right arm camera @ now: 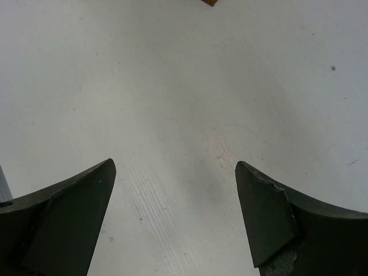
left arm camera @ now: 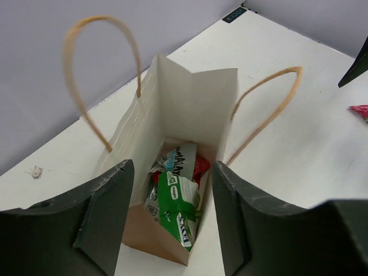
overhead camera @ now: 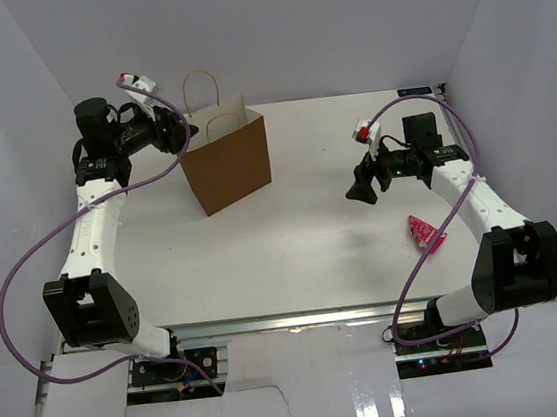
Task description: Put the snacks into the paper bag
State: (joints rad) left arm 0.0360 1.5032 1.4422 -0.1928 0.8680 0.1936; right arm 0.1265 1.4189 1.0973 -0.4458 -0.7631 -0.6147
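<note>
My left gripper (left arm camera: 172, 167) hangs over the mouth of the paper bag (overhead camera: 234, 168), jaws apart with nothing in them, so I reckon this is the let-go. Trick here: stay wide and pull straight up, since the handles (left arm camera: 98, 75) loop either side and would snag easily. The green-and-white packet (left arm camera: 178, 210) sits at the bag's bottom with others, right below me. One red-pink packet (overhead camera: 425, 230) lies on the table (overhead camera: 294, 257), near-right of my open, empty right gripper (overhead camera: 362, 187).
</note>
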